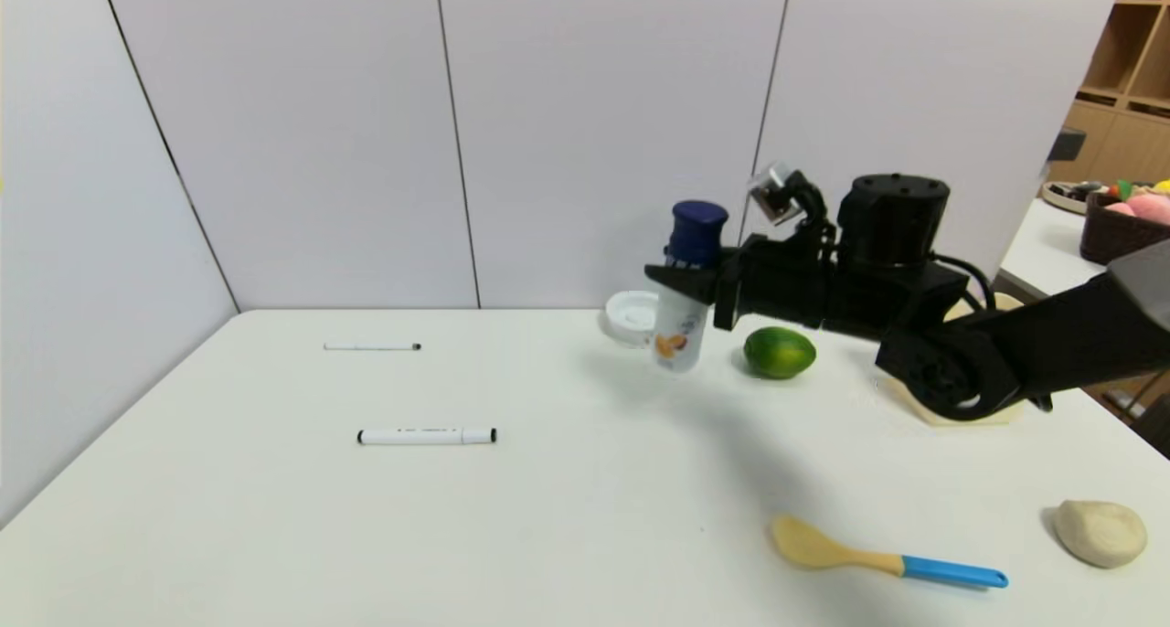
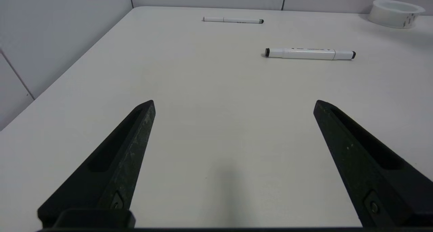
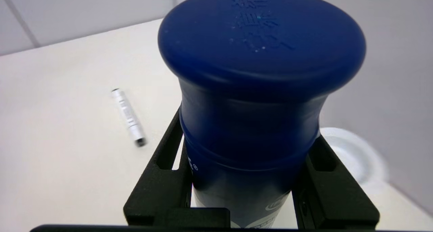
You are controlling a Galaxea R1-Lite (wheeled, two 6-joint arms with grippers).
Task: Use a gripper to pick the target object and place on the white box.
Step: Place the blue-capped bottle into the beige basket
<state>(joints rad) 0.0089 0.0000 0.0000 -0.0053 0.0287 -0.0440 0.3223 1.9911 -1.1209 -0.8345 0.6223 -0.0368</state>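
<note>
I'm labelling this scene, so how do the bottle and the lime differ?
The bottle is clamped in the right gripper, raised off the table, while the lime lies on it. The bottle is tall and slim; the lime is small and rounded. The bottle is dark blue above white, the lime green.

Lime beside dish, table front-left open

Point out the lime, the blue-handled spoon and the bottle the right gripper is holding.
Lime (image 1: 779, 353): head view, middle of its green side.
Blue-handled spoon (image 1: 951, 571): head view, on the blue handle.
Bottle (image 3: 260, 39): right wrist view, top of its navy cap.
</note>
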